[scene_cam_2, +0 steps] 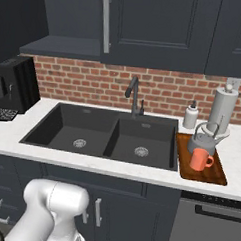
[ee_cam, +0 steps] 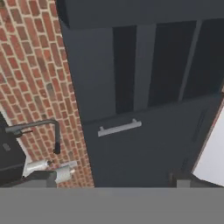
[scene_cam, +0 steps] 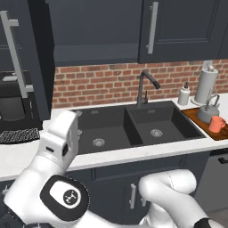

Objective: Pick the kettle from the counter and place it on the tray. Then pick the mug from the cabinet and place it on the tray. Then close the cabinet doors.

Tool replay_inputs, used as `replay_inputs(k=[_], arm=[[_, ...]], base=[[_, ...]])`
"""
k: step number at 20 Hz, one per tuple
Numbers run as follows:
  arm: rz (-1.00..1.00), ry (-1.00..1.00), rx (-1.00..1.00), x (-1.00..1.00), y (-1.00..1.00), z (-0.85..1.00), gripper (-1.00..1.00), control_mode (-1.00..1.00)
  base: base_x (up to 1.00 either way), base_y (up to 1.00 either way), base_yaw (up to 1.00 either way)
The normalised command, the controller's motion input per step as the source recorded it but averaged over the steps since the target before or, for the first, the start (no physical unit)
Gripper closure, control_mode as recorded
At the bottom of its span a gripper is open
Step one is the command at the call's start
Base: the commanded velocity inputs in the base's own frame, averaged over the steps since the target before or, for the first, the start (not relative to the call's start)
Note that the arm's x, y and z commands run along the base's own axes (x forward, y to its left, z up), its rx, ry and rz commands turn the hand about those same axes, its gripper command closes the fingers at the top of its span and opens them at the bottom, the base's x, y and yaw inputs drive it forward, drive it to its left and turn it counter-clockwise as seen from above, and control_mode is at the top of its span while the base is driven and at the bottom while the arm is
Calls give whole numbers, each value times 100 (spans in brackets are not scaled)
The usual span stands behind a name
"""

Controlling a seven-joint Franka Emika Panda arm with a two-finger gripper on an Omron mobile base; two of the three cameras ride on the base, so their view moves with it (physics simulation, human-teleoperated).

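The brown tray (scene_cam_2: 219, 173) lies on the white counter (scene_cam_2: 237, 148) right of the sink. On it stand the grey kettle (scene_cam_2: 203, 142) and, in front of it, the orange-red mug (scene_cam_2: 200, 159); both also show at the far right as kettle (scene_cam: 207, 111) and mug (scene_cam: 216, 124) on the tray (scene_cam: 192, 115). The cabinet's left door (scene_cam: 39, 58) stands swung out with its silver handle (scene_cam: 13, 53); the right door (scene_cam: 182, 26) is flat against the cabinet. My gripper (scene_cam: 76, 122) hovers over the counter left of the sink, open and holding nothing. In the hand view my gripper (ee_cam: 113, 181) faces a door handle (ee_cam: 119, 128).
A black double sink (scene_cam_2: 106, 134) with a dark faucet (scene_cam_2: 134, 95) fills the middle of the counter. A black coffee machine (scene_cam_2: 14, 87) stands at the left. A white paper-towel roll (scene_cam_2: 224, 110) and a soap dispenser (scene_cam_2: 191, 116) stand behind the tray against the brick wall.
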Motion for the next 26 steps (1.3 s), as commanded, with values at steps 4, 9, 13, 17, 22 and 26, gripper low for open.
replay_inputs(k=[4,9,13,17,22,26], arm=[[0,11,0,-30,24,0,-100,-100],[0,9,-1,-28,31,0,-100,-100],[0,16,-3,-1,50,0,-100,-100],[0,17,-4,3,57,0,-100,-100],[0,18,-3,23,54,0,-100,-100],[0,15,-1,37,51,0,-100,-100]], base=[[0,0,0],[0,0,0],[0,0,0],[0,0,0],[0,0,0],[0,0,0]])
